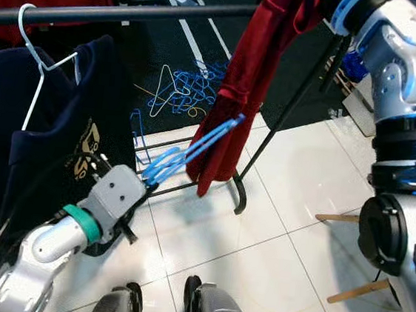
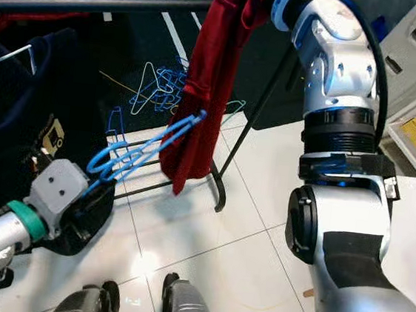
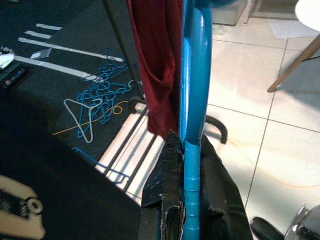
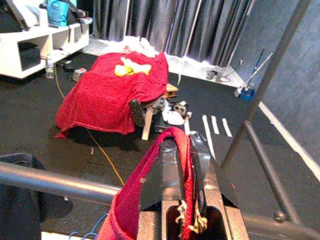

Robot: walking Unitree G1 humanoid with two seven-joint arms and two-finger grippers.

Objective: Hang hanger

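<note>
No text, label, brand or number can be read in full. The dark navy garment (image 1: 52, 147) on the white hanger (image 1: 39, 64) carries a gold printed emblem (image 1: 88, 147) at 9 o'clock in the left eye view; its characters are too small and folded to make out. The left wrist view shows a cream fragment of the same print (image 3: 17, 205) at 8 o'clock, also illegible.
</note>
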